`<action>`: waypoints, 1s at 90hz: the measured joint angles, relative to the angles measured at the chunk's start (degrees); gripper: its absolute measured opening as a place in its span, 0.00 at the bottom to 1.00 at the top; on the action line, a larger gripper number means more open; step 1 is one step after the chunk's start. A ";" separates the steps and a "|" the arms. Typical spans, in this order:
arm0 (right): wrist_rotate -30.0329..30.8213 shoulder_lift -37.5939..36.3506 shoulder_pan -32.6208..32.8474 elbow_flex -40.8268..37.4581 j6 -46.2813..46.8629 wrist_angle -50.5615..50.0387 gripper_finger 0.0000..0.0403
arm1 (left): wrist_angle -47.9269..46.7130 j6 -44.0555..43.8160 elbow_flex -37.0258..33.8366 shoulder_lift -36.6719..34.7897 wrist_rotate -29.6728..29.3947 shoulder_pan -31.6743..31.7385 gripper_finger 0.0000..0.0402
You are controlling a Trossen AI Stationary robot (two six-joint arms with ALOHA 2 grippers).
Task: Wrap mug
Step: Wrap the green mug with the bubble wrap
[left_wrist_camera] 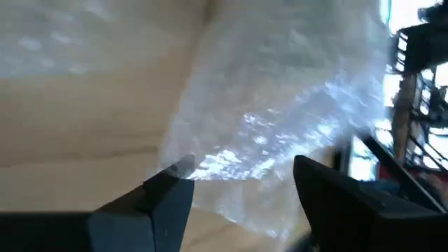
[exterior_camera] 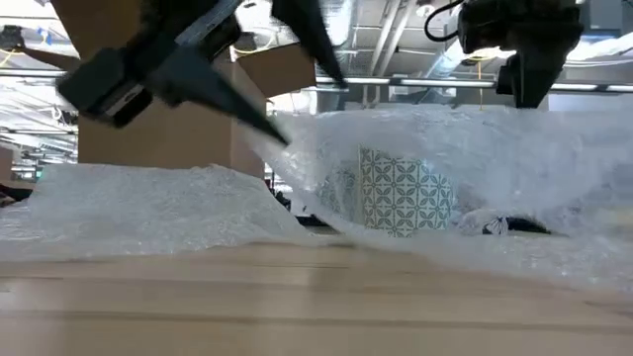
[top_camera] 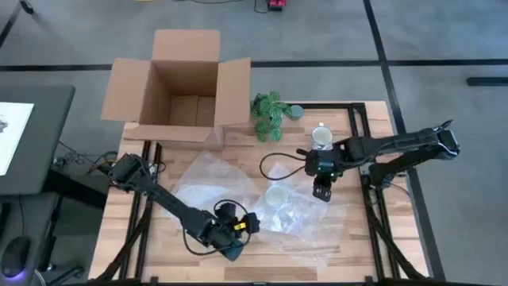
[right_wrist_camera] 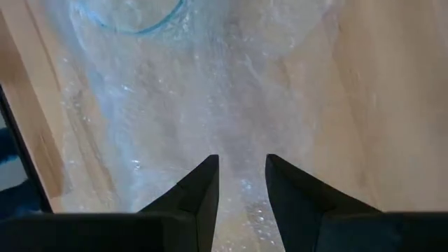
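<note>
With your left gripper (top_camera: 238, 238) spread wide at the near edge of the bubble wrap (top_camera: 230, 187) and your right gripper (top_camera: 321, 191) narrowed above its far side, lift both edges evenly over the patterned mug (top_camera: 275, 196) standing mid-sheet.

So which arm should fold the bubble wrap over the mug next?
Probably the left: its fingers are open at the bubble wrap's edge. The right ones hover beside the mug.

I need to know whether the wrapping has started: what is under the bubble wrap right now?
Partly under the bubble wrap a patterned mug stands upright on the table, showing through the sheet. Its far side and handle are hidden.
</note>
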 joint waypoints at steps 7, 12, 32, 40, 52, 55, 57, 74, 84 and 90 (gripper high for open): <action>0.00 0.00 0.00 0.00 -0.03 0.09 0.27 | 1.77 0.11 -0.62 0.00 -0.77 0.69 0.53; 0.00 0.00 0.00 0.00 -0.03 0.11 0.27 | 1.85 0.89 -0.66 0.00 -1.37 1.12 0.52; 0.00 0.00 0.00 -0.24 -0.57 1.82 0.27 | 6.65 7.44 -0.70 0.00 -3.07 1.85 0.41; 0.00 0.00 0.00 -1.77 -1.38 5.12 0.27 | 7.38 8.76 -0.70 0.00 -2.50 1.77 0.29; -0.19 0.38 -0.87 -4.53 -1.47 8.50 0.27 | 7.38 9.49 -0.70 0.00 -2.17 0.44 0.06; -0.20 0.48 -1.23 -4.75 -1.45 8.93 0.27 | 7.31 9.32 -0.70 0.00 -2.12 -0.03 0.03; -0.22 0.52 -1.38 -4.83 -1.41 8.94 0.27 | 7.18 9.11 -0.70 0.00 -2.04 -0.31 0.02; -5.87 0.31 -2.58 -4.87 4.30 9.38 0.27 | 5.20 8.15 -0.70 -0.23 -1.44 -1.96 0.00; -8.65 0.39 -1.95 -4.87 6.02 10.27 0.27 | 1.63 6.41 -0.68 -0.59 -1.34 -2.72 0.00; -8.53 0.52 -1.40 -4.87 6.07 10.83 0.27 | -1.35 5.25 -0.68 -0.84 -0.57 -2.98 0.00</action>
